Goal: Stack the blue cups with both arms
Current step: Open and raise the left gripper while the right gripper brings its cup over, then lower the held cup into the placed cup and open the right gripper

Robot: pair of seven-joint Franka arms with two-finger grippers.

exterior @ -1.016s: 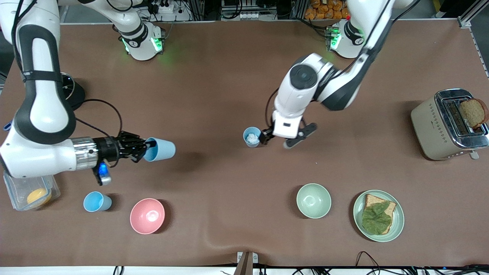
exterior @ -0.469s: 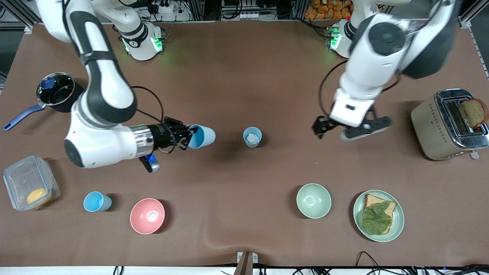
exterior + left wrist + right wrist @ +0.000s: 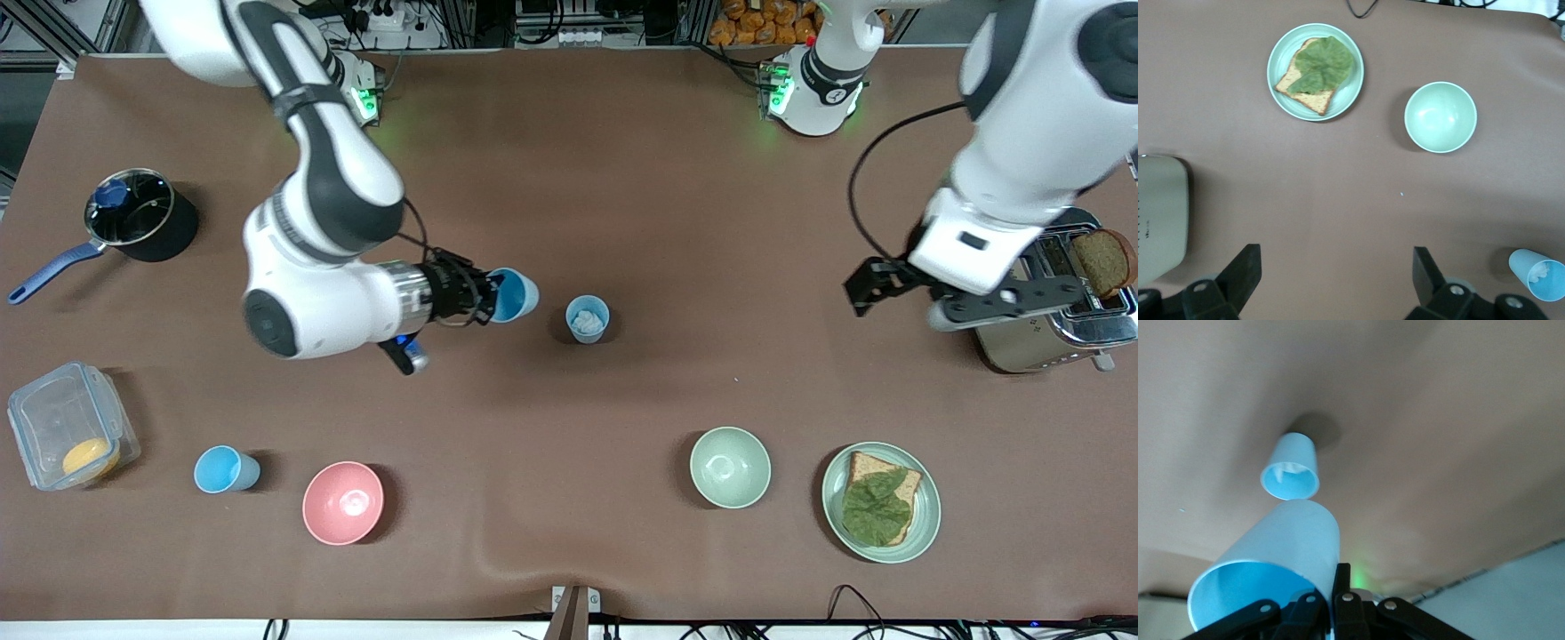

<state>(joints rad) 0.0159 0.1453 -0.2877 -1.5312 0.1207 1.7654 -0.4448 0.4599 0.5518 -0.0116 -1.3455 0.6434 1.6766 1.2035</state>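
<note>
On brown table, standing cup, bowls apart

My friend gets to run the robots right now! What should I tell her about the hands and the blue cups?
Right gripper: shut on the held blue cup, carried tilted on its side in the air, beside the standing blue cup at mid-table.
Left gripper: open and empty, up by the toaster at the left arm's end; this arm is still moving.
Third blue cup: upright beside the pink bowl, near the front camera.
Done: one cup picked up.
Left: nothing is stacked yet. Probably turn the held cup upright, lower it into the standing cup, then fetch the third.
</note>
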